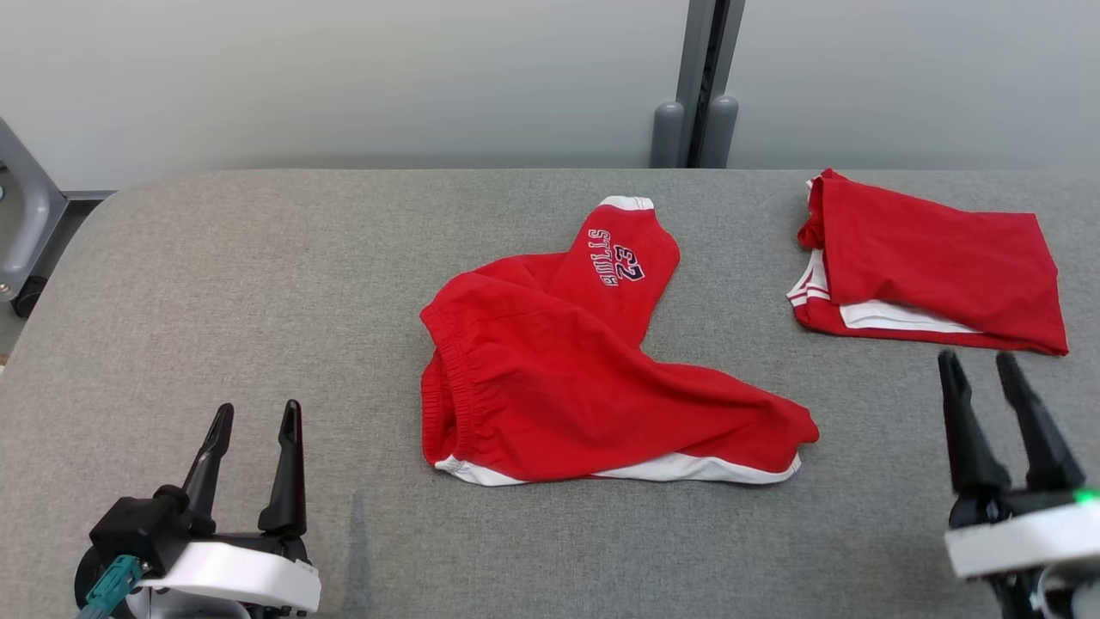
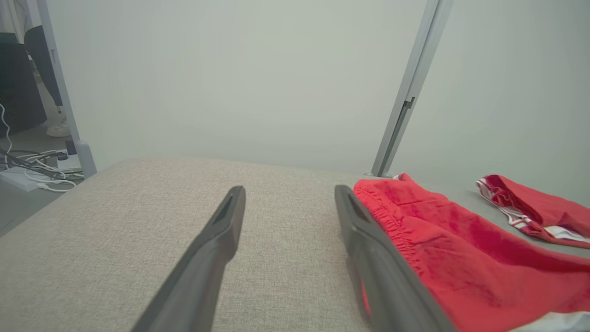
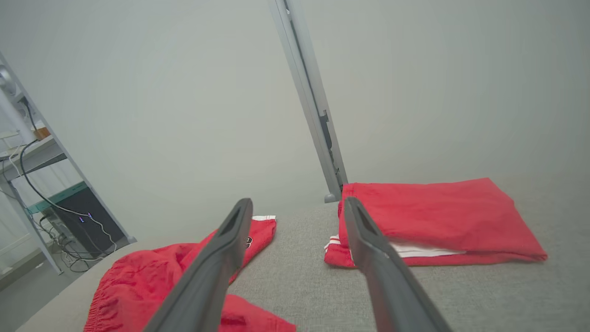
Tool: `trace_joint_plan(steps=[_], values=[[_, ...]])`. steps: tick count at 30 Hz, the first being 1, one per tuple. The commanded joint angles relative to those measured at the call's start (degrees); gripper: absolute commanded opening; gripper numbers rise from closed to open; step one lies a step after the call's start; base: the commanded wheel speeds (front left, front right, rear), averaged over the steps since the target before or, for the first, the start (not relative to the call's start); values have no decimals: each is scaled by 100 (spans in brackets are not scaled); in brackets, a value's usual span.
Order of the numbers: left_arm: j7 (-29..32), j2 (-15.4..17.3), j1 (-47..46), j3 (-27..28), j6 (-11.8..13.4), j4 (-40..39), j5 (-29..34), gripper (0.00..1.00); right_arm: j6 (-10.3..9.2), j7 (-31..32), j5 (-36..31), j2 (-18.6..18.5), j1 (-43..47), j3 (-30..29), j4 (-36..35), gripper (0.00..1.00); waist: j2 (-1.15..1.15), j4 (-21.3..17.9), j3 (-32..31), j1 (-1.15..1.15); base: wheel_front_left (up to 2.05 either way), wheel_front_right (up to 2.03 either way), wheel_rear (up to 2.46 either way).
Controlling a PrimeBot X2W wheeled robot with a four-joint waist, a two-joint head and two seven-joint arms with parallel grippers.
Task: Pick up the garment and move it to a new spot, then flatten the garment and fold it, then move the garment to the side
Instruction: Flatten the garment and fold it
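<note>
Both grippers sit low over the near edge of the grey table (image 1: 215, 258), fingers pointing away across it. At the near left, the left gripper (image 1: 256, 417) leans slightly to the right, its jaws spread wide and holding nothing. At the near right, the right gripper (image 1: 975, 361) leans a little to the left, jaws also wide and empty – its wrist view has table and some red cloth between the fingers.

Between the two arms and farther out, the red shorts (image 1: 559, 387) lie crumpled in the middle of the table. The elastic waistband faces the left side, the white hem runs along the near edge, and one leg with a printed number is thrown back. Neither gripper touches them.

Beyond the right gripper, a folded red garment (image 1: 937, 266) lies flat at the far right, apart from the shorts. Behind the table stand pale wall panels and a grey post (image 1: 705, 86).
</note>
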Motion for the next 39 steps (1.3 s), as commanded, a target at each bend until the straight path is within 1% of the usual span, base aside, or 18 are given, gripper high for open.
trace_joint_plan(steps=[1, 3, 5, 8, 11, 15, 21, 29, 33, 39], values=[[-30, 16, -5, 3, -8, -17, 44, 100, 2, -9, -96, 70, 140, -74, -75, 100, 0, -2, 7, 0, 0, 0, 0], [-30, 9, -15, -13, -8, -29, 36, 100, 3, -9, -269, 300, 373, -198, -145, 100, 0, -7, 26, 0, 0, 0, 0], [-30, 7, -9, -22, -8, -34, 17, 100, 2, -10, -476, 403, 570, -229, -88, 100, 0, -13, 36, 0, 0, 0, 0], [-30, 16, 25, -3, -8, -23, -9, 100, 2, -9, -574, 541, 668, -144, 19, 100, 0, -42, 45, 0, 0, 0, 0], [-29, 13, 33, -9, -8, -5, 5, 100, 2, -9, -597, 536, 611, -9, 174, 100, 0, -77, 35, 0, 0, 0, 0], [-30, 3, 47, -26, -8, 6, 25, 100, 2, 70, -496, 439, 564, 200, 405, 100, 0, -83, -6, 0, 0, 0, 0], [-29, -8, 18, -114, -8, 32, 15, 100, 2, 799, -256, 250, 129, 759, 997, 100, 0, -87, 29, 0, 0, 0, 0], [86, 111, -165, -537, -8, 371, -214, 100, 2, 1537, -50, 340, -588, 1144, 2025, 100, 0, 52, 78, 0, 0, 0, 0], [94, 148, -166, -646, -8, 474, -285, 100, 2, 1627, 11, 344, -759, 1236, 2329, 100, 0, 132, 76, 0, 0, 0, 0], [73, 205, -271, -749, -8, 571, -375, 100, 2, 1533, 153, 375, -1019, 1421, 2716, 100, 0, 247, 123, 0, 0, 0, 0]])
